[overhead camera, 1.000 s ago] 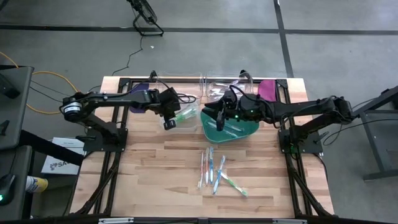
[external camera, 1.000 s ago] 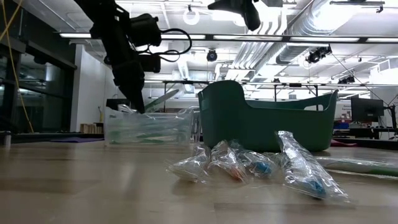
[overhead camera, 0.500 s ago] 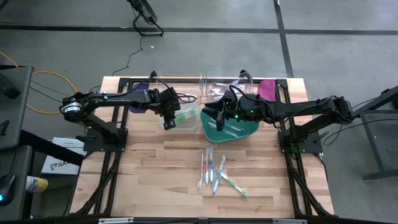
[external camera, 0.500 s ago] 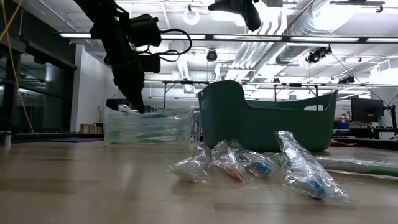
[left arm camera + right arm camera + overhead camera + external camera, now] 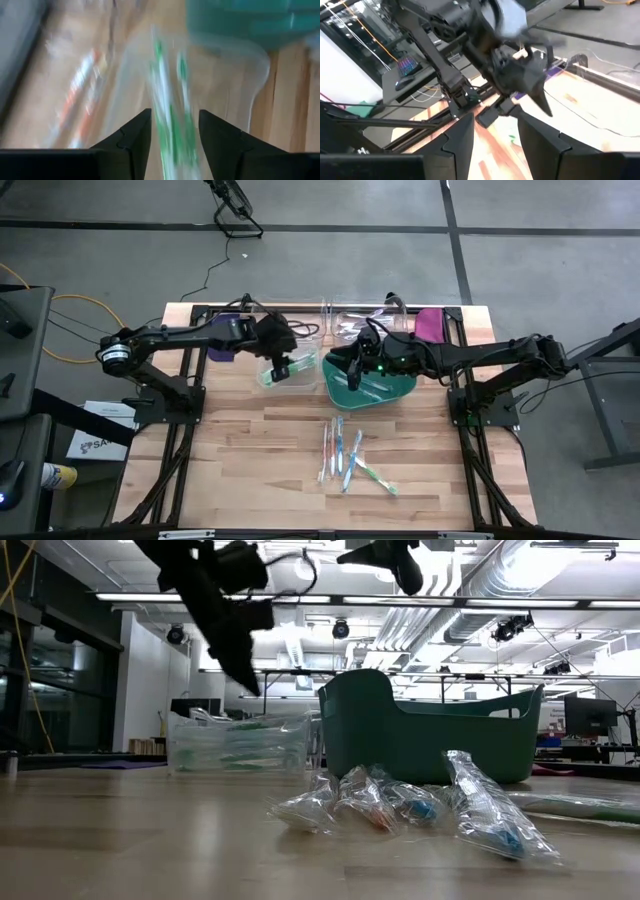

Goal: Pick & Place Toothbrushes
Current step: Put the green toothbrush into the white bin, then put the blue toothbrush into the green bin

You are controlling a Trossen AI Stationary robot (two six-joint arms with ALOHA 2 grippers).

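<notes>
1. Near the front of the table lay a small bunch of toothbrushes (image 5: 345, 458) in clear wrappers (image 5: 400, 805), side by side and some touching. They were thin sticks, blue, pink and green.
2. Farther back stood a clear box (image 5: 290, 368) with green brushes in it, just beside a green tub (image 5: 400, 388).
3. The left gripper (image 5: 282, 368) hung over the clear box, jaws apart and holding nothing. I think a brush was just let go there.
4. The right gripper (image 5: 352, 370) hovered over the tub, jaws apart and empty.
5. Next, one arm should reach to the front bunch and pinch just one brush.
</notes>
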